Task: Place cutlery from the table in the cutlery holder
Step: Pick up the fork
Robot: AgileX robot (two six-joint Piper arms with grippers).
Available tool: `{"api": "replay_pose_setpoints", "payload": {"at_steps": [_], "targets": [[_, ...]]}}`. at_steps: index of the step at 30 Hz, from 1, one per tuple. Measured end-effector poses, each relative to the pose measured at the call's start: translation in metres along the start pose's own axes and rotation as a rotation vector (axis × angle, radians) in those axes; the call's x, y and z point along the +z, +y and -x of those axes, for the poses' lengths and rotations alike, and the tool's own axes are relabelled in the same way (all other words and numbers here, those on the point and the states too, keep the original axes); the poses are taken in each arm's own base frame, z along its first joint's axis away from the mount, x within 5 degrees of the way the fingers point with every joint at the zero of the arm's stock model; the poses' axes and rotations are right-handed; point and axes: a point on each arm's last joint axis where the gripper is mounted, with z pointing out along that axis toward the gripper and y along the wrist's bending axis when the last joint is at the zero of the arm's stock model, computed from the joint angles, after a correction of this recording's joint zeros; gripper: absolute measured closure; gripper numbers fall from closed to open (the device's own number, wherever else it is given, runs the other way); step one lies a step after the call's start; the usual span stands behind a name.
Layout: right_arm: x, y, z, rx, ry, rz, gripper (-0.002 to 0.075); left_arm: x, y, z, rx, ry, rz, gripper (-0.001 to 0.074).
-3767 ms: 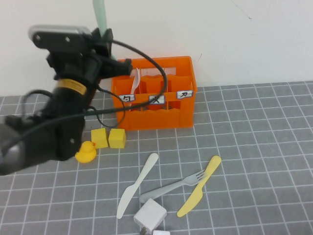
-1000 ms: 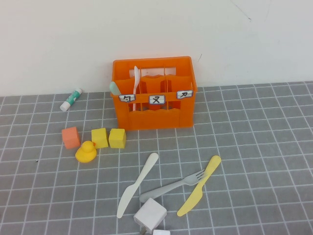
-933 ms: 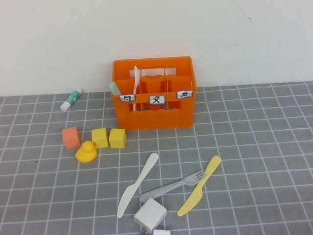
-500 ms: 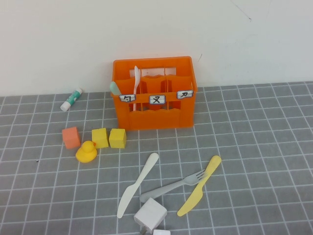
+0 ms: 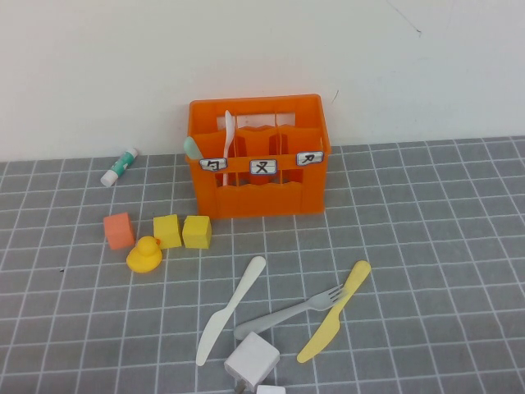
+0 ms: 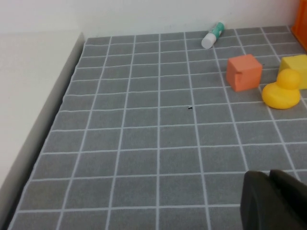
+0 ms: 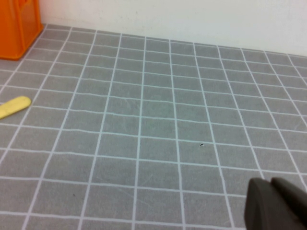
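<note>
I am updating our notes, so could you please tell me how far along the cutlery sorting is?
Done: the pale pink spoon and mint green spoon stand in the orange cutlery holder. In hand: nothing; the left gripper and right gripper are shut and parked, empty. Left: white knife, grey fork and yellow knife on the table.

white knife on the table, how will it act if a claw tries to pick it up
The white knife looks thin and plastic, so probably light and fairly stiff. It lies flat on the table, so pinching it may be awkward and it may slide. Left claw and right claw are shut, away from it.
</note>
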Motion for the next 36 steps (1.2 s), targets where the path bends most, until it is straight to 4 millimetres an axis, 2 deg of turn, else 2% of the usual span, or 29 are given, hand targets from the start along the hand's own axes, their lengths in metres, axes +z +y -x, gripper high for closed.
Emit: {"api": "replay_pose_setpoints", "payload": {"at_steps": [36], "targets": [[0.0000,0.0000,0.0000,0.000,0.000,0.000,0.0729,0.0000,-0.0015,0.0004,-0.032,-0.004,-0.022,0.0736]]}}
